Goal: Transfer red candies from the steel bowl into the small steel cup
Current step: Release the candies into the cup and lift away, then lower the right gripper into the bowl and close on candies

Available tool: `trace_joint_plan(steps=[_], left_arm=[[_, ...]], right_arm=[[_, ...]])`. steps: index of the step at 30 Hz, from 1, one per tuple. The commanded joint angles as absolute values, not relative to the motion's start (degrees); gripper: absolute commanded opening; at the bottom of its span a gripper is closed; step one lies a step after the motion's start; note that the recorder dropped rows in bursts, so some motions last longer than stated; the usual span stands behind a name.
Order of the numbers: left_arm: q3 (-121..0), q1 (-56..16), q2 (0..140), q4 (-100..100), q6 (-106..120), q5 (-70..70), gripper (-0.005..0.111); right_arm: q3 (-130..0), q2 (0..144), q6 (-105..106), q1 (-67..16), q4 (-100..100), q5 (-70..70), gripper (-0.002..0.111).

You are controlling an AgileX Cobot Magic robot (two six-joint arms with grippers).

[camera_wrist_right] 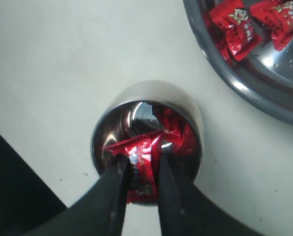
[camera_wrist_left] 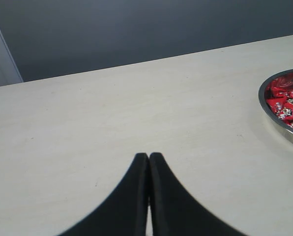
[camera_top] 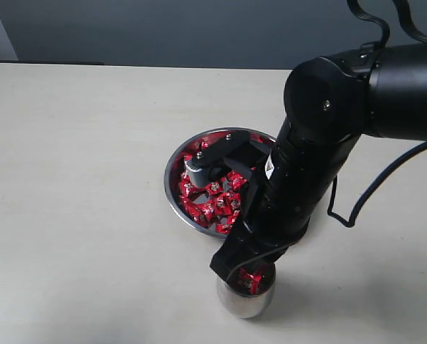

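Observation:
The steel bowl (camera_top: pixel 168 179) sits mid-table holding many red candies (camera_top: pixel 213 201). In front of it stands the small steel cup (camera_top: pixel 246 302), and red candy (camera_top: pixel 251 279) shows at its mouth. My right gripper (camera_wrist_right: pixel 144 157) hangs straight over the cup (camera_wrist_right: pixel 151 91), shut on one red candy (camera_wrist_right: pixel 142 150) held at the rim. More red wrappers (camera_wrist_right: pixel 178 130) lie inside the cup. The bowl's edge (camera_wrist_right: pixel 245 93) and some candies (camera_wrist_right: pixel 235 24) lie just beyond. My left gripper (camera_wrist_left: pixel 149 156) is shut and empty above bare table, with the bowl (camera_wrist_left: pixel 279 125) off to one side.
The right arm's black body (camera_top: pixel 306 165) reaches over the bowl's right side and hides part of it and the cup's rim. A black cable (camera_top: pixel 371 193) loops down to the table at the right. The table's far edge meets a dark wall.

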State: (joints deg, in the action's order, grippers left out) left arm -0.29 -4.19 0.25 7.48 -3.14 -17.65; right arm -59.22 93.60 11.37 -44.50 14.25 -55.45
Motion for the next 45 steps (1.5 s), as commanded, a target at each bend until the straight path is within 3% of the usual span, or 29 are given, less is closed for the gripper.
trace_joint_plan(steps=[1, 4, 17, 22, 29, 35, 45], left_arm=[[0.0, -4.06, 0.0, 7.61, -3.46, -17.27, 0.0], [0.0, -4.06, 0.0, 7.61, -3.46, -17.27, 0.0], [0.0, -4.06, 0.0, 7.61, -3.46, -17.27, 0.0], [0.0, -4.06, 0.0, 7.61, -3.46, -17.27, 0.0], [0.0, -4.06, 0.0, 7.61, -3.46, -17.27, 0.0], [0.0, -4.06, 0.0, 7.61, -3.46, -17.27, 0.0], [0.0, -4.06, 0.0, 7.61, -3.46, -17.27, 0.0]], right_arm=[[-58.96, 92.83, 11.75, -44.71, 14.7, -54.68, 0.008], [-58.96, 92.83, 11.85, -44.71, 14.47, -54.57, 0.024], [-58.96, 92.83, 11.85, -44.71, 14.47, -54.32, 0.026], [-58.96, 92.83, 11.85, -44.71, 14.47, -54.32, 0.036], [-59.8, 92.83, 11.17, -44.71, 11.77, -53.3, 0.037], [-66.13, 93.08, -2.8, -44.29, -4.53, -50.91, 0.037], [-70.75, 100.68, -2.81, -37.34, -5.97, -52.37, 0.037]])
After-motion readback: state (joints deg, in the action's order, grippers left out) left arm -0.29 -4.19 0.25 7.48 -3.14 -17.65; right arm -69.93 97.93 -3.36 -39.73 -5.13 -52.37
